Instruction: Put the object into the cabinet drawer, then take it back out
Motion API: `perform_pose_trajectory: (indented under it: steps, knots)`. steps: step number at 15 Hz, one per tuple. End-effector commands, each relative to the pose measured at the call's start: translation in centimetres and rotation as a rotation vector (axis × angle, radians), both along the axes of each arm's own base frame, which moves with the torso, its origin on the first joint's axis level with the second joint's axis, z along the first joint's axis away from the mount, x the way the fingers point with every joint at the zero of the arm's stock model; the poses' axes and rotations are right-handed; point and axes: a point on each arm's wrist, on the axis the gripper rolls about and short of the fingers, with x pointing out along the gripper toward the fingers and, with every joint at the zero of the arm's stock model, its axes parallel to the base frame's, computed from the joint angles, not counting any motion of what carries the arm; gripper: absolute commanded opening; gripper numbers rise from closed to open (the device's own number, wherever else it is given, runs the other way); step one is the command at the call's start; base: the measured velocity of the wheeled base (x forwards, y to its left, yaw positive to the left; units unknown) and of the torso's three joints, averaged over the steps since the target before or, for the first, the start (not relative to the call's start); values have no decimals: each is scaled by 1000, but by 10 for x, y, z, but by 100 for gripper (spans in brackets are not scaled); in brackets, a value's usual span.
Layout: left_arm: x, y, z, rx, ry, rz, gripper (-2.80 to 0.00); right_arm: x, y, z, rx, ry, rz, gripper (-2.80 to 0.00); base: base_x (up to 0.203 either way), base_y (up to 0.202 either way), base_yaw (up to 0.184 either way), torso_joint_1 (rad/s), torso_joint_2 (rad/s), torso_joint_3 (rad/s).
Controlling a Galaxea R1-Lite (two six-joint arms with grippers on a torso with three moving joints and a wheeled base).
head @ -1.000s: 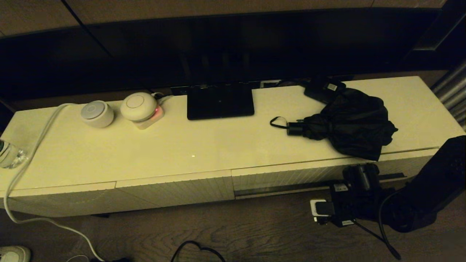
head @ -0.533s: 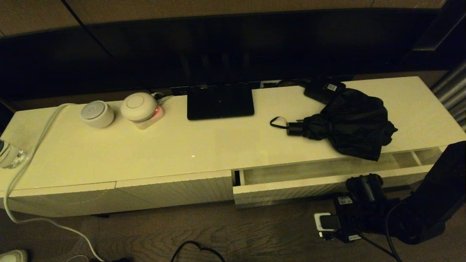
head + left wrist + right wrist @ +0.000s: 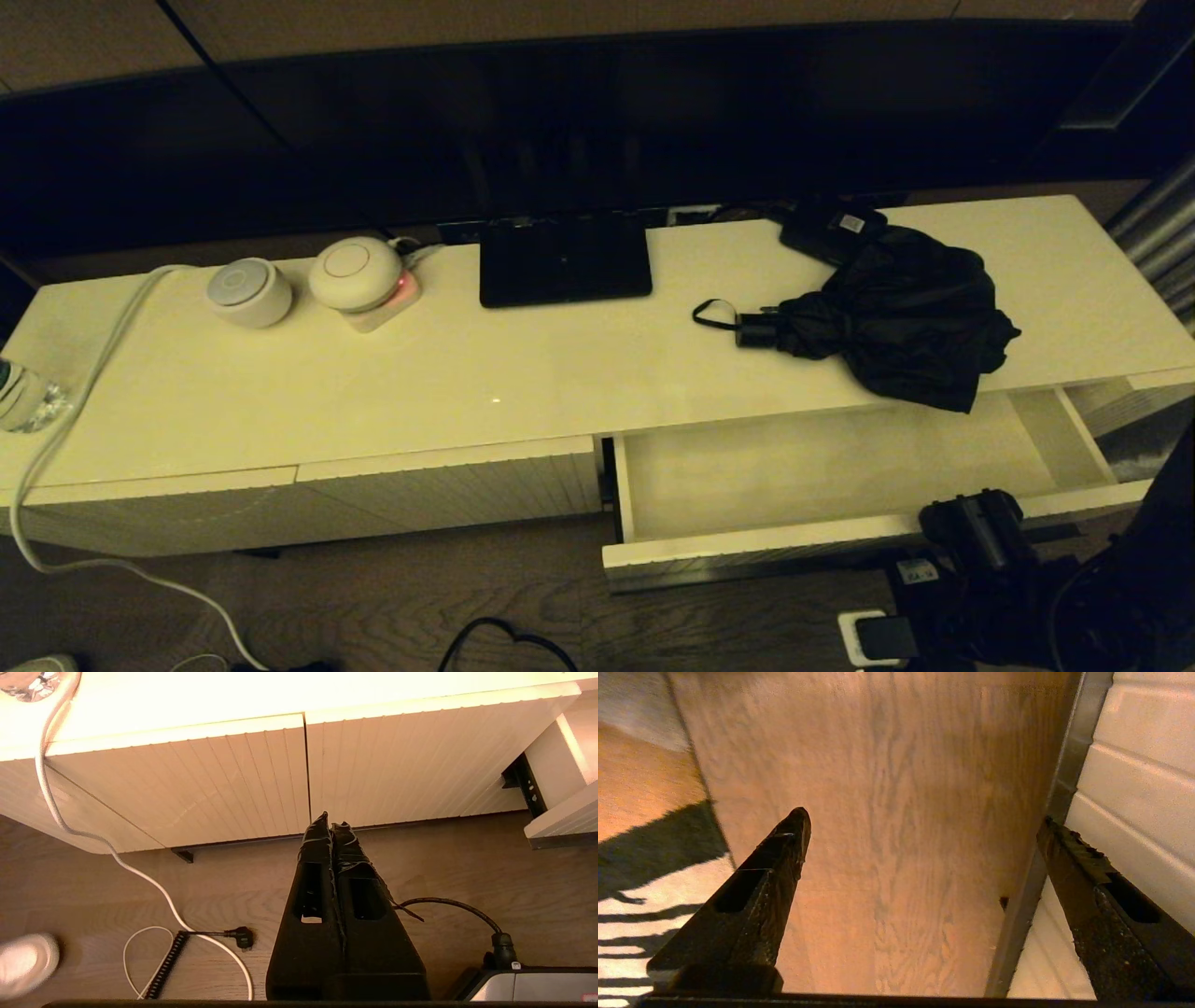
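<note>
The black umbrella (image 3: 901,317) lies bunched on the right of the cabinet top, its handle and wrist loop (image 3: 714,315) pointing left and its canopy overhanging the front edge. Below it the cabinet drawer (image 3: 747,553) stands pulled far out, its pale inside (image 3: 822,467) bare. My right gripper (image 3: 924,821) is open at the drawer's front right. One finger (image 3: 1092,882) lies against the ribbed front (image 3: 1139,788) by the dark handle slot (image 3: 1059,812), the other finger (image 3: 775,877) apart from it. My left gripper (image 3: 331,823) hangs shut and holds nothing, low before the left ribbed panels (image 3: 233,779).
On the cabinet top stand a flat black stand (image 3: 564,261), a small black box with a white label (image 3: 831,229), two round white devices (image 3: 248,291) (image 3: 355,273) and a white cable (image 3: 84,373). A bottle (image 3: 23,397) is at the left edge. Cables (image 3: 187,924) lie on the floor.
The drawer went from shut to wide open as my right gripper drew back toward me with its front. The umbrella has not moved.
</note>
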Motion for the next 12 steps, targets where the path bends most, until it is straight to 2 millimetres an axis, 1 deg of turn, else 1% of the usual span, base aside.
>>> perform_pose_trajectory:
  steps: [1,2,4,7,8,12]
  knots:
    - [0,0,-1,0,3,0,-280,-13,-3,7,15,-10,14,0,0,0,0,0,0,0]
    - [0,0,-1,0,3,0,-280,-19,-4,10,21,-8,17,0,0,0,0,0,0,0]
    - [0,0,-1,0,3,0,-280,-23,-5,20,35,-44,20,0,0,0,0,0,0,0]
    - [0,0,-1,0,3,0,-280,-31,-6,48,75,-130,9,0,0,0,0,0,0,0]
    - [0,0,-1,0,3,0,-280,-39,-8,57,94,-134,10,-280,0,0,0,0,0,0]
    - [0,0,-1,0,3,0,-280,-76,-15,95,133,-148,1,-280,0,0,0,0,0,0]
